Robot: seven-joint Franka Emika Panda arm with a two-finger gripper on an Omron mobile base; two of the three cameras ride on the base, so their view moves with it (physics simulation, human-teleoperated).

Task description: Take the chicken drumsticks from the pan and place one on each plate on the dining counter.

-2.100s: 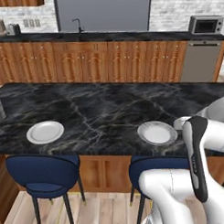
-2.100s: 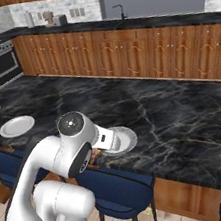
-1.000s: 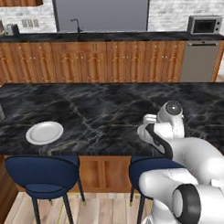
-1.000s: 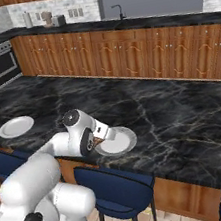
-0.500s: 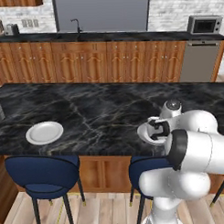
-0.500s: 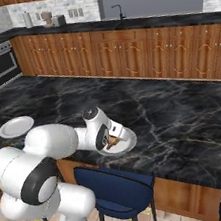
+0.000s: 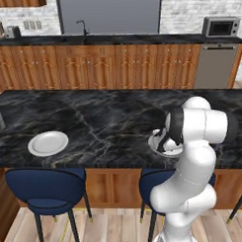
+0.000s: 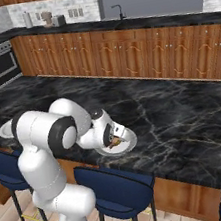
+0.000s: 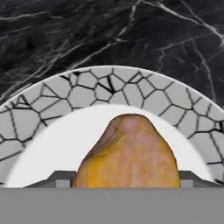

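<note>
Two small round white plates sit on the long black, white-veined marble worktop (image 7: 103, 118) with brown wooden cabinet fronts, both close to its near edge above the blue stools (image 7: 46, 182). One bare plate (image 7: 48, 143) lies toward the left end of that edge in the left base view. The other plate (image 8: 128, 141) lies well apart from it along the same edge, and the white arm bends low over it.

On this second plate, the hand view shows a golden-orange cooked chicken drumstick (image 9: 129, 155) on the smooth white centre of the dish, inside a rim patterned with grey cracked-tile shapes (image 9: 87, 87). The claw (image 8: 113, 141) hangs just over the plate, and in the right base view a small orange-brown bit of the drumstick shows at its tips. The drumstick lies between the two dark finger tips (image 9: 59, 178), which stand wide to either side of it; whether they press on the meat or stand free of it cannot be told.

Behind the worktop runs a second row of wooden cabinets with a sink tap (image 7: 81, 26) and a microwave (image 7: 221, 26).
</note>
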